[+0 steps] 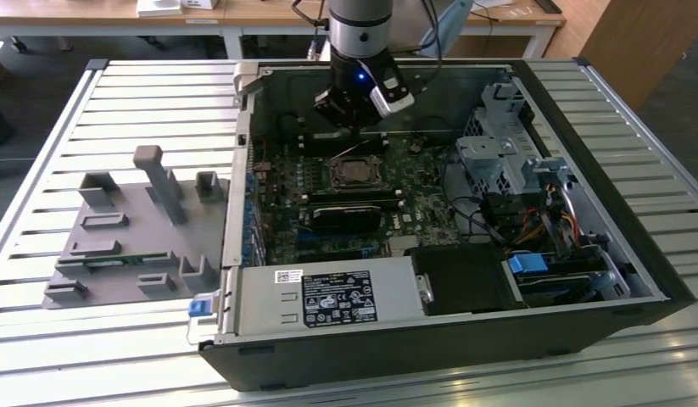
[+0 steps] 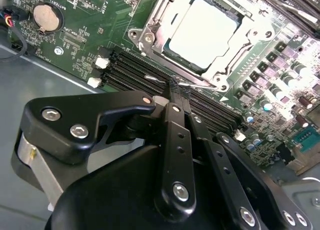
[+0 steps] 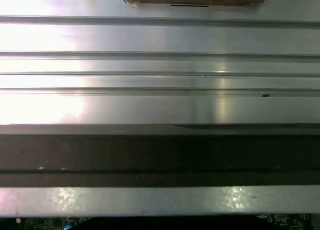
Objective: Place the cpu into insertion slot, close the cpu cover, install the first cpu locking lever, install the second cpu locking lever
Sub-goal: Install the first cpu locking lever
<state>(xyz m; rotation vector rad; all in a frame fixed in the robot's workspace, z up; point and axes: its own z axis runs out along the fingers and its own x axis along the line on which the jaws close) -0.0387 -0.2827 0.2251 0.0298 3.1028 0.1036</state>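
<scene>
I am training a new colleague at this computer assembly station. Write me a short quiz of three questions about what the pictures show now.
1. True or false: the flat grey-silver square cpu lies in the silver-rimmed insertion slot.
2. The thin silvery metal cpu cover is: A) lying flat around the cpu; B) standing upright; C) taken off the board.
3. Fill in: in the exterior view, the grey plastic fixture plate lies to the ____ of the black computer case.
Key: 1 true; 2 A; 3 the exterior view's left.
</scene>
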